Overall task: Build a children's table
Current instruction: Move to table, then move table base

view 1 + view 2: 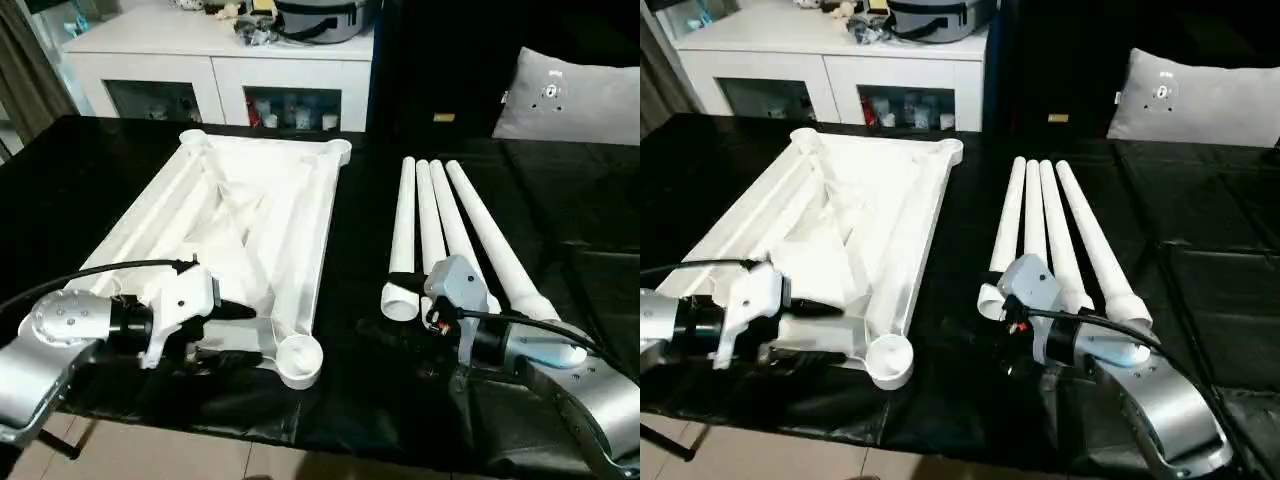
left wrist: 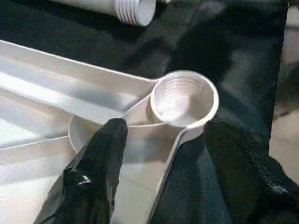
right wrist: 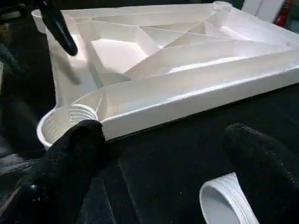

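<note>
The children's table top (image 1: 250,215) lies upside down on the black cover, ribs up, with round sockets at its corners. My left gripper (image 1: 238,335) is at the near edge, beside the near right socket (image 2: 184,98). Its jaws are open and straddle the rim: one finger (image 2: 105,154) is over the ribbed inside and the other is outside it. Several white tapered legs (image 1: 440,210) lie side by side to the right, threaded ends toward me. My right gripper (image 3: 163,158) hovers open over the near end of the leftmost leg, holding nothing.
The black-covered work surface (image 1: 90,170) ends just in front of both forearms, with floor (image 1: 150,455) below. A white cabinet with glass doors (image 1: 220,75) stands behind it. A grey cushion (image 1: 570,95) sits at the far right.
</note>
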